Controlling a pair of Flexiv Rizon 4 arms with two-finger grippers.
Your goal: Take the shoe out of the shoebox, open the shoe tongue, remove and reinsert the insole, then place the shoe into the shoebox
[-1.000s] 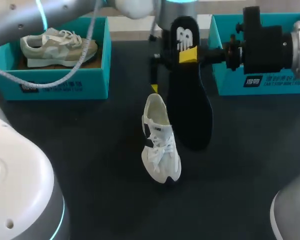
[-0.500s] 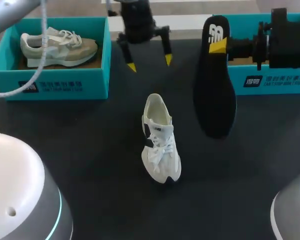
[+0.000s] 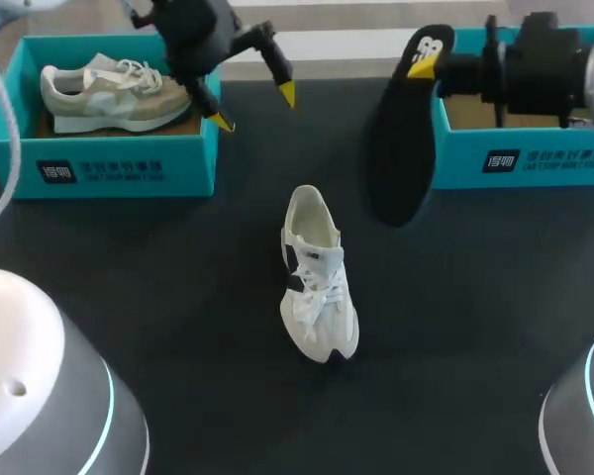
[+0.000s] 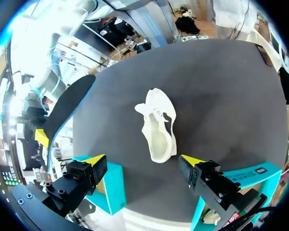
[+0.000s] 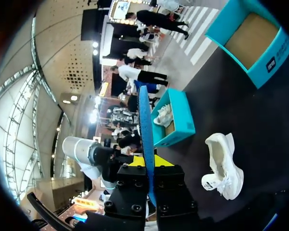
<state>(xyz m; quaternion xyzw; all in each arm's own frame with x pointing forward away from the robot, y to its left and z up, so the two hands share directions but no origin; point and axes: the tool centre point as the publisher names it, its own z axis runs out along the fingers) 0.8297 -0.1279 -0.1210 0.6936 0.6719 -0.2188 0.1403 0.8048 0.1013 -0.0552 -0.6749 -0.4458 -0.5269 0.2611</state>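
A white shoe (image 3: 317,287) lies at the table's middle, its opening toward the back; it also shows in the wrist views (image 4: 156,127) (image 5: 224,166). My right gripper (image 3: 423,65) is shut on the heel end of a black insole (image 3: 398,148), which hangs slanted above the table to the right of the shoe. In the right wrist view the insole (image 5: 145,130) stands edge-on between the yellow tips of the right gripper (image 5: 149,161). My left gripper (image 3: 254,109) hangs open and empty behind the shoe, near the left shoebox; the left gripper (image 4: 143,161) looks down on the shoe.
A teal shoebox (image 3: 109,163) at the back left holds a beige shoe (image 3: 114,89). A second teal shoebox (image 3: 525,153) at the back right shows only its cardboard floor. My arms' grey bases fill both front corners.
My left gripper has drawn back from the shoe and swung left toward the left shoebox. My right gripper has carried the insole to the right and tilted it.
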